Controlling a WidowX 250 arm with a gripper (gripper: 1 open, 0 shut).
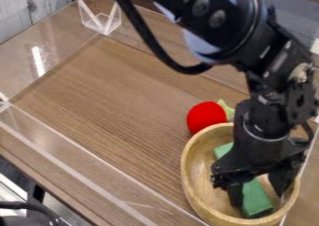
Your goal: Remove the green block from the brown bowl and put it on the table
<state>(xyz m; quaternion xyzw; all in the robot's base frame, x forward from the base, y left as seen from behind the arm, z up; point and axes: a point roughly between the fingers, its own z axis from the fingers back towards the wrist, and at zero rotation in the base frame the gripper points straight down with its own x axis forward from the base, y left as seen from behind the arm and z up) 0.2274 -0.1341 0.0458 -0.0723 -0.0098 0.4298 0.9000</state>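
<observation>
In the only camera view, the brown bowl [197,188] stands on the counter [112,99] at about 5 o'clock of the picture. The green block [253,197] lies inside it, slanting across the middle from the upper left toward the 5 o'clock side of the bowl. The gripper [255,181] points down into the bowl with its jaws spread wide, one finger at each side of the block, and it has hold of nothing yet. A red round fruit [206,116] sits just beside the bowl rim at 12 o'clock. I judge the task is at its beginning: closing on the block, lifting it out and placing it on the counter are all left.
</observation>
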